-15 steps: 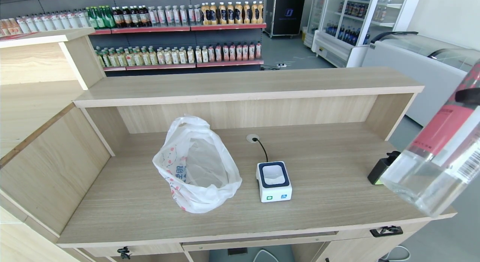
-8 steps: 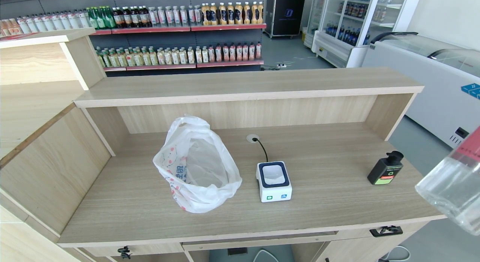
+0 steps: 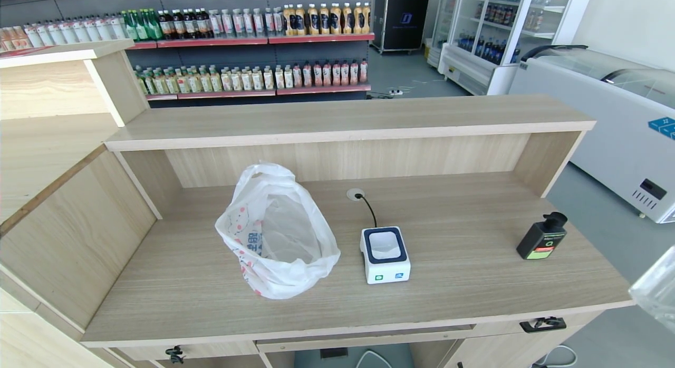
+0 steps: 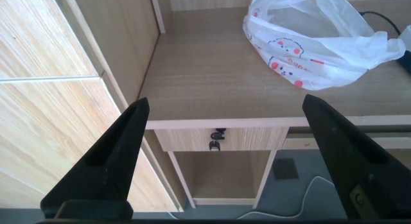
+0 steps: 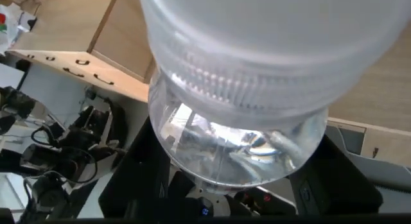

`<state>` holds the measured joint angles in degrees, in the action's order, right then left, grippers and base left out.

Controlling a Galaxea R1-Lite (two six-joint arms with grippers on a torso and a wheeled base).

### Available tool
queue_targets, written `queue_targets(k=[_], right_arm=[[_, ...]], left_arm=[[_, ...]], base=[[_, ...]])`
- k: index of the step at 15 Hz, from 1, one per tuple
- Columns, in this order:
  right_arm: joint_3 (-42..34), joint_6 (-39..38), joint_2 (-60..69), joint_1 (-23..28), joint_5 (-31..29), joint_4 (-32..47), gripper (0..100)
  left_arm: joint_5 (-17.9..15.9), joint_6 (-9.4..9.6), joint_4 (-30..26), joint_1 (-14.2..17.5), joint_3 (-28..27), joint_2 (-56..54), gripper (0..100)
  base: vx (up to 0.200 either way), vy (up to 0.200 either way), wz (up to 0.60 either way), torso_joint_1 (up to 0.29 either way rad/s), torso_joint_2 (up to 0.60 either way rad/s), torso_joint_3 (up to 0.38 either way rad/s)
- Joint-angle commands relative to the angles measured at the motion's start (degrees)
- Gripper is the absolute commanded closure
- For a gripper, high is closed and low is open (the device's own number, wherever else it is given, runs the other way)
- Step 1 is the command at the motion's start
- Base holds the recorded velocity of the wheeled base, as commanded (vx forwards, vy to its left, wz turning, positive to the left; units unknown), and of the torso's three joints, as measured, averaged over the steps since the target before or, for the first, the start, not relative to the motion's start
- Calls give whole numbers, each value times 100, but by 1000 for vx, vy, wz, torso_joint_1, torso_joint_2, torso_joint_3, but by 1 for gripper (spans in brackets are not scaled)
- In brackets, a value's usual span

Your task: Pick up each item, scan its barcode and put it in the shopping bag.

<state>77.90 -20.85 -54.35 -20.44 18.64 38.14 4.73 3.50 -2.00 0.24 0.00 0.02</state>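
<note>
Off the right front corner of the bench (image 3: 464, 283), we find the clear bottle (image 3: 656, 294) clenched in the right end effector (image 5: 237, 182), the scanner (image 3: 385, 253) well to its left at mid-bench, the shopping bag (image 3: 274, 236) beyond; the left end effector (image 4: 225, 147) hangs released.

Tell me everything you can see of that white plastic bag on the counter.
The shopping bag is thin, translucent white plastic with red and blue print. It stands crumpled on the wooden counter, its mouth open upward, and looks empty. The scanner sits to its right, apart from it; only the counter touches it.
</note>
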Motion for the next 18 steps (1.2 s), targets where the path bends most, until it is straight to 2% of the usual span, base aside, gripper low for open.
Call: queue_targets(k=[1,15,17,18], right_arm=[[446,2,3,-188,-124,246,100],[498,10,38,-197,-194,422,100],[375,37,-15,-153,-335,352,100],[173,37,-50,-109,-528,53,100]], left_arm=[[2,2,-2,2,0,-2,0],[2,2,-2,2,0,-2,0],[2,2,-2,2,0,-2,0],[2,2,-2,2,0,6,0]], base=[[0,0,0,0,0,0],[0,0,0,0,0,0],[0,0,0,0,0,0],[0,0,0,0,0,0]])
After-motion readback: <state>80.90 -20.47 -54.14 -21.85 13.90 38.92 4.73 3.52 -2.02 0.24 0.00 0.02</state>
